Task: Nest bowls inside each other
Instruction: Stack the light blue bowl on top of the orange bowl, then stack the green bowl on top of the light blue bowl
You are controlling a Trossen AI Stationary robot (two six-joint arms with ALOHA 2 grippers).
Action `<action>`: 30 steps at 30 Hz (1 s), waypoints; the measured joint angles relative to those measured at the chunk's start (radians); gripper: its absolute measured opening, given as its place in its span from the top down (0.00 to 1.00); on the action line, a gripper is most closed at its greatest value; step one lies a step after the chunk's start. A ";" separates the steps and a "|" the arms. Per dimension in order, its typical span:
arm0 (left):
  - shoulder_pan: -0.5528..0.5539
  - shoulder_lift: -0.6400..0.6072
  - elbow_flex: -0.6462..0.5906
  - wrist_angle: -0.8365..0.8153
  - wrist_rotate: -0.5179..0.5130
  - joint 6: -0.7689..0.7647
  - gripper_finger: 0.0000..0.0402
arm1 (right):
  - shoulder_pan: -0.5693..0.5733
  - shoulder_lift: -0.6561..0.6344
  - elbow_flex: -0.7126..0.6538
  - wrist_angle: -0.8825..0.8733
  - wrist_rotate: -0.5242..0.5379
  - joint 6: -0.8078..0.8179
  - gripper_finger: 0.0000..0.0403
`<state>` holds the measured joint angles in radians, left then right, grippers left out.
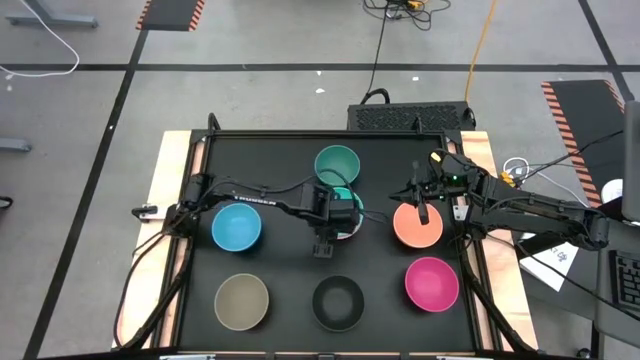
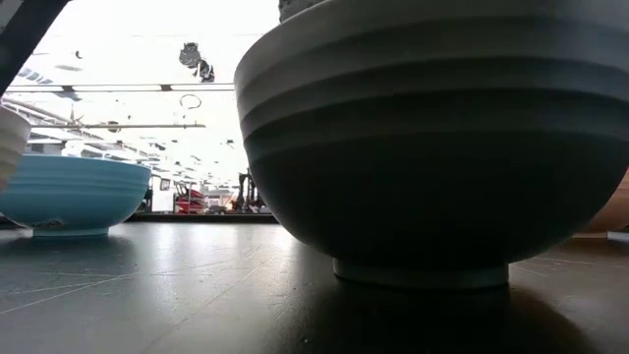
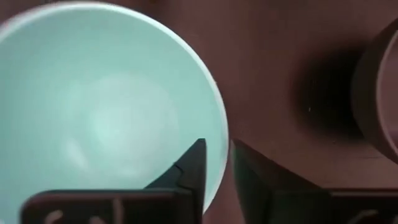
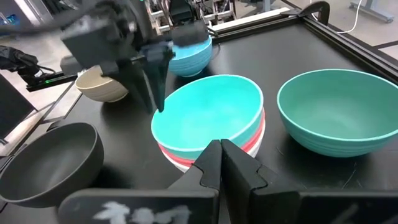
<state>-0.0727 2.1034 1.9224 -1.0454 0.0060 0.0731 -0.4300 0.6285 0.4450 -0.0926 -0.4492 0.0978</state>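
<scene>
A turquoise bowl (image 4: 208, 115) sits tilted in a red-pink bowl (image 4: 256, 140), which is stacked on a white one (image 4: 177, 163) at the table's middle. My left gripper (image 3: 217, 163) points down at the turquoise bowl's near rim, fingers slightly apart with the rim between them; in the right wrist view, the left gripper (image 4: 152, 87) stands at that rim. My right gripper (image 4: 221, 149) is shut and empty, held in the air over the far edge of the orange bowl (image 1: 418, 226). My left gripper comes from above, pointing down, and straddles the turquoise bowl's rim (image 3: 222, 134), one finger (image 3: 191, 167) inside the bowl and one outside. The gap looks wider than the rim, and I cannot tell whether either finger touches it. The bowl rests tilted in the stack.
Single bowls stand around the stack: green (image 1: 337, 163) at the far side, blue (image 1: 236, 226) to the left, tan (image 1: 241, 300), black (image 1: 337, 300) and magenta (image 1: 431, 283) along the near edge. A raised black frame (image 1: 300, 134) borders the table.
</scene>
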 joint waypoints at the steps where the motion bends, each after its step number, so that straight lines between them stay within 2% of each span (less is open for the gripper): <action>1: -0.001 -0.007 0.000 0.000 -0.008 0.000 0.77 | 0.000 0.000 0.000 0.000 0.000 0.000 1.00; 5: -0.006 -0.036 0.000 0.006 -0.020 0.000 0.67 | 0.000 0.000 0.000 0.006 0.000 0.000 1.00; 11: -0.008 -0.127 0.000 0.004 -0.131 0.000 0.55 | 0.000 0.000 0.000 0.006 0.000 0.005 1.00; 17: -0.003 -0.264 0.000 0.008 -0.178 0.022 0.51 | 0.000 0.000 0.000 0.006 0.000 0.007 1.00; 21: -0.004 -0.363 -0.020 0.006 -0.263 0.021 0.51 | 0.000 0.000 0.000 0.007 0.000 0.007 1.00; 25: 0.005 -0.501 -0.155 0.055 -0.332 0.026 0.51 | 0.000 0.000 0.000 0.008 0.000 -0.006 1.00; 30: 0.040 -0.720 -0.443 0.224 -0.350 -0.013 0.51 | 0.000 0.000 0.000 0.021 0.000 -0.012 1.00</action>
<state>-0.0325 1.3831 1.4795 -0.8215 -0.3438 0.0604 -0.4301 0.6285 0.4450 -0.0713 -0.4488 0.0857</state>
